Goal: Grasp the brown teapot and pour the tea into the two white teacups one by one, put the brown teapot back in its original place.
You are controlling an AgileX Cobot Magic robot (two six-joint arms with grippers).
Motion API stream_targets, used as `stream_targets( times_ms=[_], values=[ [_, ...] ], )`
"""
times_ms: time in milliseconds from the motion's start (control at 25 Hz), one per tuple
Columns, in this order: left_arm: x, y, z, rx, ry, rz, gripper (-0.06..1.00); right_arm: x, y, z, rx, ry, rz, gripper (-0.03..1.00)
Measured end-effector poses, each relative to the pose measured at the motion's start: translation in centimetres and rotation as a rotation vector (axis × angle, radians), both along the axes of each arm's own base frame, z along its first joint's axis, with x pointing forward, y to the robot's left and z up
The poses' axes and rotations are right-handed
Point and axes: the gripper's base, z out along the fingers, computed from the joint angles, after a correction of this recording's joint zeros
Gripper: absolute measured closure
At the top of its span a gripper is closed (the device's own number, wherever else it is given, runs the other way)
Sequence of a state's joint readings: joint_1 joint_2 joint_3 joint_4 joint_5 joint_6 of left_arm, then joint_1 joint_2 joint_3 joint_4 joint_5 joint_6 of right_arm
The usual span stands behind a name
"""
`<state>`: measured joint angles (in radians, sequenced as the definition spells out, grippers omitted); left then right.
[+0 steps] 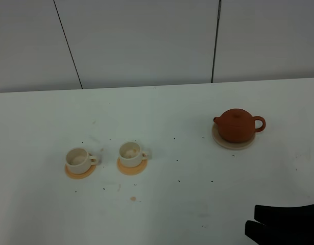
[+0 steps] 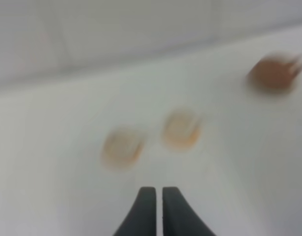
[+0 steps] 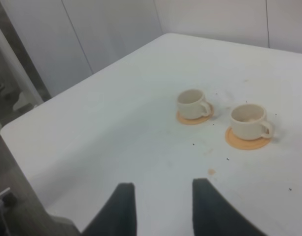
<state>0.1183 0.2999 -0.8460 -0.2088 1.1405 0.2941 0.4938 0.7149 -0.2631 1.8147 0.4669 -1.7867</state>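
Note:
The brown teapot (image 1: 237, 124) stands on the pale beige disc (image 1: 222, 142) at the right of the white table, spout to the left, handle to the right. The two white teacups, left cup (image 1: 78, 159) and right cup (image 1: 130, 152), each sit on an orange coaster at centre left. No tea shows; the right cup (image 3: 248, 120) has a brownish tint inside. My right gripper (image 1: 251, 219) is open and empty at the front right, well short of the teapot. My left gripper (image 2: 154, 191) is shut and empty; its view is blurred, with the cups (image 2: 122, 146) and the teapot (image 2: 273, 73) ahead.
Small dark specks dot the table (image 1: 162, 112), and a small brown stain (image 1: 133, 198) lies in front of the cups. A grey panelled wall stands behind. The table's far left edge and corner show in the right wrist view (image 3: 23, 123).

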Motion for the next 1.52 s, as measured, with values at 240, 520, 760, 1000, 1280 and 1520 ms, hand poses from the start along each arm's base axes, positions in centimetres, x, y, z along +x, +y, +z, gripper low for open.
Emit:
stream_targets(
  times_ms=[240, 520, 760, 1000, 1280, 1520],
  values=[
    [-2.1, -0.2, -5.8, -0.09, 0.067, 0.074, 0.87, 0.0, 0.0, 0.0, -0.011, -0.015, 0.004, 0.71],
    [-2.6, -0.1, -8.4, -0.097, 0.04, 0.093, 0.87, -0.4, 0.3, 0.2, 0.022, -0.012, 0.062, 0.71],
    [-2.4, 1.1, -8.3, -0.059, 0.019, 0.225, 0.87, -0.5, 0.4, 0.3, 0.026, -0.013, 0.07, 0.71],
    [-1.8, 1.6, -8.6, -0.05, -0.015, 0.274, 0.86, -0.3, 0.3, 0.2, 0.014, -0.013, 0.051, 0.71],
    [-1.7, 1.6, -8.5, -0.056, -0.029, 0.271, 0.86, -0.1, 0.2, 0.0, -0.002, -0.015, 0.03, 0.71],
    [-1.7, 1.6, -8.5, -0.051, -0.03, 0.274, 0.85, 0.7, -0.5, -0.4, -0.041, 0.014, -0.091, 0.71]
  ],
)
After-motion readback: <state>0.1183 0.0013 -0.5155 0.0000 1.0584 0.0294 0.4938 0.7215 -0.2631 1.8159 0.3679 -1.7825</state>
